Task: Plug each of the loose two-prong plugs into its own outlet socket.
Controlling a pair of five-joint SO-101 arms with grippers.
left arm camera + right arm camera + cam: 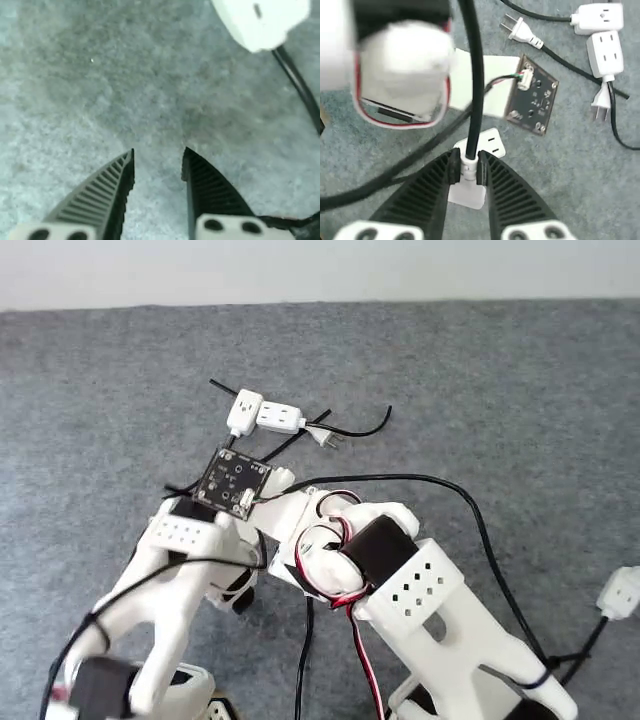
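Outlet sockets [280, 418] are laid touching each other on the grey counter [500, 390]. Left gripper [157, 165] jaws are held apart over bare counter; right gripper [468, 156] jaws are clamped on a white cord end [468, 172]. A loose plug [325, 437] is seen just beside the sockets.

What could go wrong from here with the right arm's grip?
The right jaws are shut on the white connector at its cable neck rather than its body, so it may twist or slip when pushed. Its black cable passes close by the left arm's camera board, so a pull might snag there.
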